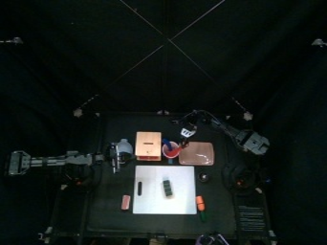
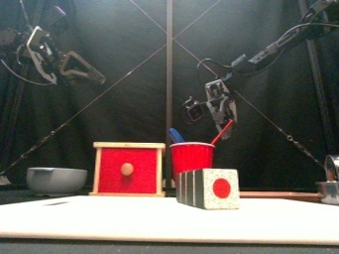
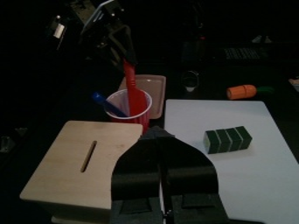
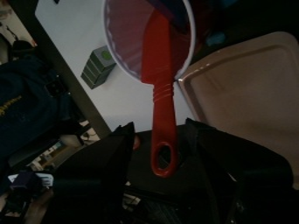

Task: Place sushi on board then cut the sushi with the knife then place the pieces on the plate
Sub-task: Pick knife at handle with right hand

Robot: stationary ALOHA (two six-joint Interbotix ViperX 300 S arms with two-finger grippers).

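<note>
Bowl (image 2: pixel 56 179) is sitting at the far left, blue-grey, beside the wooden box (image 2: pixel 129 169). Left gripper (image 3: pixel 158 134) is hovering high by the box, its jaws pressed together and gripping nothing. Right of the box, the red cup (image 2: pixel 193 159) is holding a blue knife (image 2: pixel 173 135). Above it, the right gripper (image 2: pixel 212 107) is holding its jaws wide open around the red knife's handle, blade pointing down into the cup's mouth. Sushi roll (image 2: pixel 209 189) is lying whole on the white board (image 1: pixel 153 215), in front of the cup. Pink tray (image 1: pixel 198 155) is waiting at the right.
</note>
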